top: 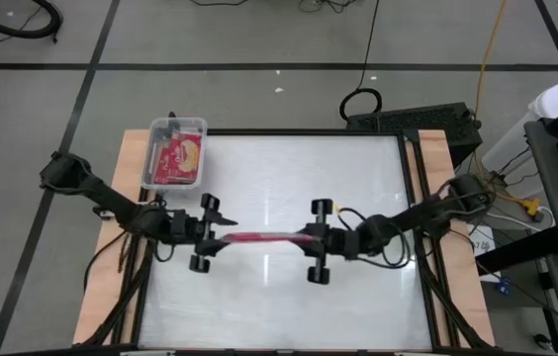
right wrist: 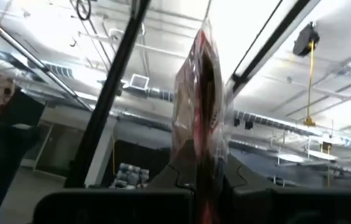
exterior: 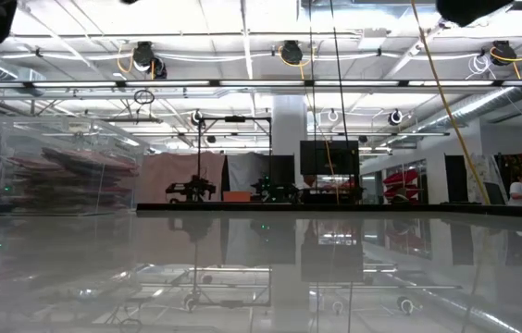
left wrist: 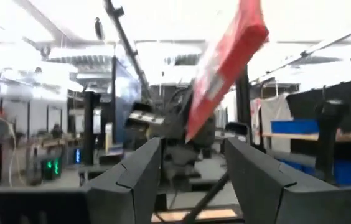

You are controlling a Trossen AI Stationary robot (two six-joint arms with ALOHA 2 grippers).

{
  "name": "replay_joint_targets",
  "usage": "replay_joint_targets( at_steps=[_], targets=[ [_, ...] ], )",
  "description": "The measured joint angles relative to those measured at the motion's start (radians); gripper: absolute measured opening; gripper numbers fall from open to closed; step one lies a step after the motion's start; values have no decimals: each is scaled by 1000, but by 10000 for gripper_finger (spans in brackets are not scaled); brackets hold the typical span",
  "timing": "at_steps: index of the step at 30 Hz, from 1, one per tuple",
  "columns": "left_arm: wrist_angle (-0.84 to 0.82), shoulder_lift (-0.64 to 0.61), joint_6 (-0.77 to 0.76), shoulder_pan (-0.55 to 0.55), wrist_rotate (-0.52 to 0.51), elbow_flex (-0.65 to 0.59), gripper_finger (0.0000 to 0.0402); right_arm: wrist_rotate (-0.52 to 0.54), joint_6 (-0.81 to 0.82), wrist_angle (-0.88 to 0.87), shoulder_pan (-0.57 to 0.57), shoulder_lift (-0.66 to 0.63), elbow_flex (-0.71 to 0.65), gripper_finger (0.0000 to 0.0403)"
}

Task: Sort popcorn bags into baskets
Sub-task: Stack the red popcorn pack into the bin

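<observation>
High view shows a red popcorn bag (top: pixel 259 237) held edge-on above the table's (top: pixel 358 178) centre, between the right gripper (top: pixel 311 240), clamped shut on its 3 o'clock end, and the left gripper (top: pixel 212 237), whose jaws stand apart around its 9 o'clock end. It reads as a mid-air handover. Next the left jaws likely need to close before the right lets go, then carry the bag toward the basket (top: pixel 174 153) at 10 o'clock, already holding packets.
</observation>
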Motion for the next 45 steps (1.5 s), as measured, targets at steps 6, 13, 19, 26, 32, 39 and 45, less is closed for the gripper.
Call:
replay_joint_targets(
  at_steps=[6,13,19,26,32,39,45],
  targets=[
    [21,138,131,9,26,139,182,-22,35,2,-28,80,74,2],
    [27,221,153,9,27,235,182,-26,38,6,-30,93,90,2],
    [86,219,163,9,44,247,178,-27,26,6,-29,93,90,2],
    [126,218,150,18,105,247,104,-26,18,6,-32,93,90,2],
    [122,218,98,64,182,247,29,-26,1,5,-32,77,90,2],
    [104,197,81,100,209,245,19,74,13,8,-26,75,90,31],
    [-160,4,39,153,212,245,20,342,-71,-26,11,67,90,101]
  ],
)
